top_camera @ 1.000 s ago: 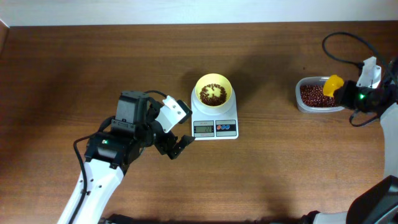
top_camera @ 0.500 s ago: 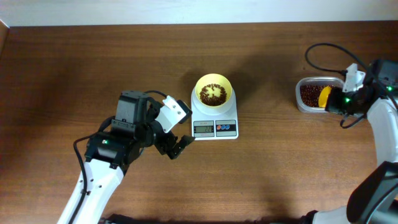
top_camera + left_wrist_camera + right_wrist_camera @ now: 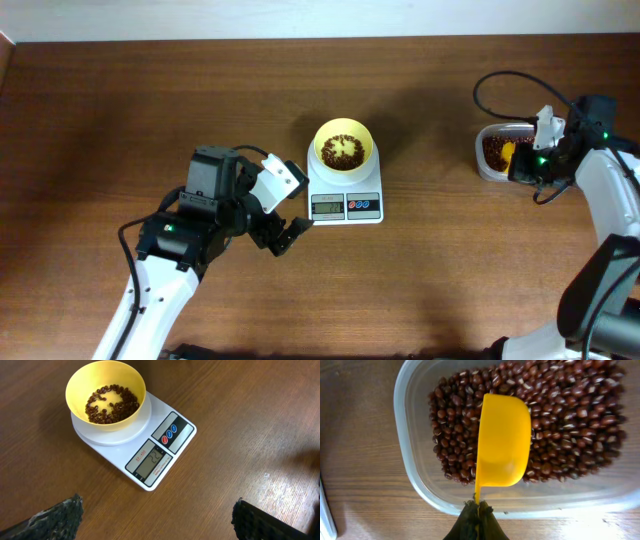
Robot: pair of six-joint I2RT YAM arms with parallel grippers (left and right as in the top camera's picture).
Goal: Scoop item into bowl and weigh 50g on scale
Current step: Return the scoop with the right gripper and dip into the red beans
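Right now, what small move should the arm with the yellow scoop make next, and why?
Probably lower the scoop into the beans in the tub and push to fill it. The right end effector holds it by the handle over the tub, no beans on it, and the bowl on the scale has only a thin layer.

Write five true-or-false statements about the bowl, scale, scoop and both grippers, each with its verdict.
1. The bowl stands on the scale. True.
2. The bowl is empty. False: beans lie in its bottom.
3. The right gripper is shut on the handle of the yellow scoop. True.
4. The left gripper clamps the scale. False: it is open, apart from the scale, holding nothing.
5. The scoop hangs over the bowl. False: it is over the clear tub of beans.
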